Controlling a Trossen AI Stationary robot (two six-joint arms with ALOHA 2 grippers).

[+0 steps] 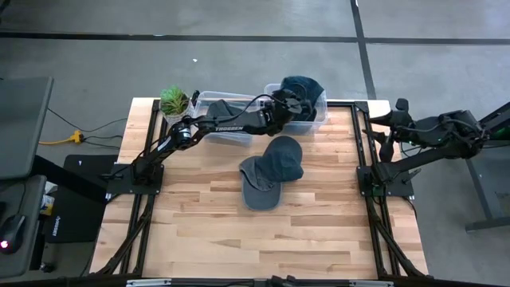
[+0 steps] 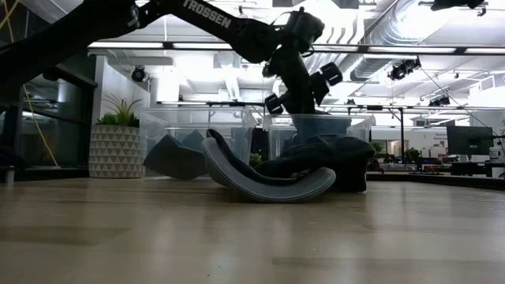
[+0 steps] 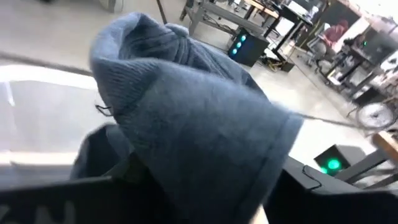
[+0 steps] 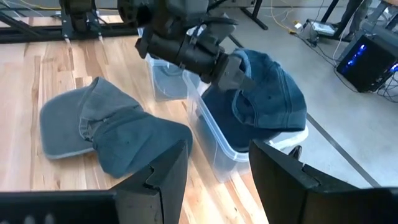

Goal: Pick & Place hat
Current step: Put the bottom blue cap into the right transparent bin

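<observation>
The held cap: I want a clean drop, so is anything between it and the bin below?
Nothing visible does. The left hand holds the cap right over the open bin, which already contains dark fabric. The right hand waits off to the side.

High view: looking straight down, taking in the whole wooden table (image 1: pixel 239 215) and both arms. Low view: sitting at tabletop level, facing across into the room. Left wrist view: pressing very near a blue hat (image 3: pixel 205 118). Right wrist view: looking from farther off across the table at the same hat (image 4: pixel 267 93) over a clear bin (image 4: pixel 230 149).
</observation>
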